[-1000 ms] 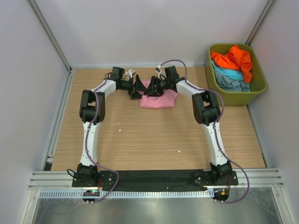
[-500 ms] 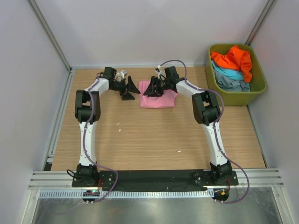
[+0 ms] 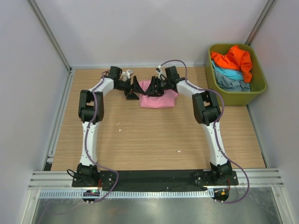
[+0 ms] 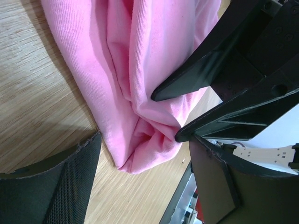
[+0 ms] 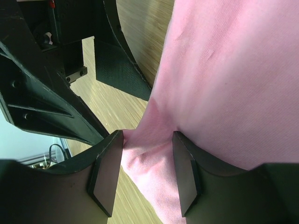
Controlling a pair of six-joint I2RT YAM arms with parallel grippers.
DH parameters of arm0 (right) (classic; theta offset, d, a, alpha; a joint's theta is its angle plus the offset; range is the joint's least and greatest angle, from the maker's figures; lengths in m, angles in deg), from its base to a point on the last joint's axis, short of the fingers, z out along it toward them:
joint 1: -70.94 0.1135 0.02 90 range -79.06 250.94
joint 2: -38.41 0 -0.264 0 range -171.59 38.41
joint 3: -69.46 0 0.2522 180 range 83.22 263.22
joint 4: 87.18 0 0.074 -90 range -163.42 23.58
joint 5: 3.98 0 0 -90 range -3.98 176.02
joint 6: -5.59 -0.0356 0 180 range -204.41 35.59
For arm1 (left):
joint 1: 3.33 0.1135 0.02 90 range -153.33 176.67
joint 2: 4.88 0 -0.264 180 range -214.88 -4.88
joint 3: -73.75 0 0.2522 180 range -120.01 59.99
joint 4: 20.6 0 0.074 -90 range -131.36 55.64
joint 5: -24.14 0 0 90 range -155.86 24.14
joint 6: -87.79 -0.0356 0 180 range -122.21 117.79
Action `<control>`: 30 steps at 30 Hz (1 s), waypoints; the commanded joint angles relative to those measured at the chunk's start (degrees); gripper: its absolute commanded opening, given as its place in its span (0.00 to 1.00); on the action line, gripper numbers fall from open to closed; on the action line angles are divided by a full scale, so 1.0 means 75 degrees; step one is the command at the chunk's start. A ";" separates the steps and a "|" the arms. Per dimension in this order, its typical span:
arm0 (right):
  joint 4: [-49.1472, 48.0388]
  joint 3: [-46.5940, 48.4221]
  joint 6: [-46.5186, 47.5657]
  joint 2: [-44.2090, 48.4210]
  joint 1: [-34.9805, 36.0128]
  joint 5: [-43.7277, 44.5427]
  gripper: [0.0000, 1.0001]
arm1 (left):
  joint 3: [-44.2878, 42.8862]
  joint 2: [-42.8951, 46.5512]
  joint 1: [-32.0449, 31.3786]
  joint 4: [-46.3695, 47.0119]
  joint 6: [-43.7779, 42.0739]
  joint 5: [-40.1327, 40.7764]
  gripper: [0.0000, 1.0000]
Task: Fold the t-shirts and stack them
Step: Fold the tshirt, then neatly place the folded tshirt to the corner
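Note:
A folded pink t-shirt (image 3: 160, 99) lies at the back of the table. My right gripper (image 3: 153, 87) is at its left corner, with a bunched fold of pink fabric (image 5: 149, 154) pinched between its pads. Creases in the shirt (image 4: 121, 70) run toward that pinch. My left gripper (image 3: 135, 88) is open at the same corner, its two pads either side of the shirt's tip (image 4: 140, 161) without closing on it. Orange (image 3: 233, 58), light blue (image 3: 226, 72) and grey-blue (image 3: 233, 83) t-shirts are heaped in the tub.
The olive-green tub (image 3: 259, 86) stands at the back right corner. The back wall is just behind both grippers, and side walls border the wooden table (image 3: 154, 140). The two grippers sit almost tip to tip.
My left gripper drew away to the left, then came back to the shirt's left corner. The right gripper and the shirt have stayed put.

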 commanded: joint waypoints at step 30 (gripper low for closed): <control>0.0314 -0.0170 0.0397 0.1786 -0.0370 -0.0101 0.52 | -0.0336 -0.0606 -0.0161 0.0027 -0.0097 0.0565 0.73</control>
